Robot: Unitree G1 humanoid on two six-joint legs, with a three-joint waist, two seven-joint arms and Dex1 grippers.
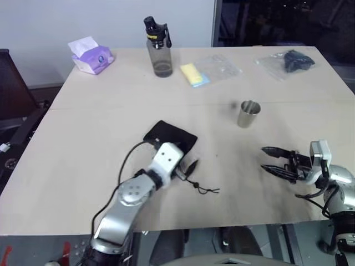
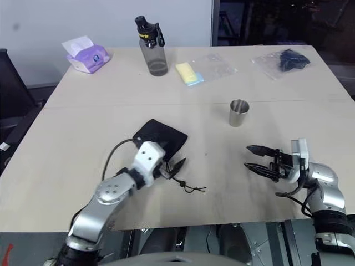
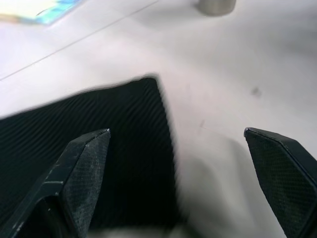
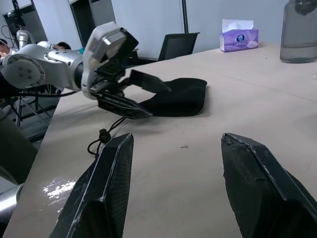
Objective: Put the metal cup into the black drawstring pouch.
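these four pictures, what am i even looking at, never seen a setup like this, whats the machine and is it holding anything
It is a humanoid robot with two arms, each ending in a gripper of two black fingers. The two wide pictures come from cameras in its head, looking down over a table. The two close ones come from a camera on each wrist, looking along that gripper's fingers.

On the table lie a black drawstring pouch, a metal cup standing upright, a clear grey bottle, a tissue pack, a yellow item in a clear bag and a dark item in a clear bag.

The left gripper is open at the pouch's near edge. The right gripper is open over bare table. Nothing is held.
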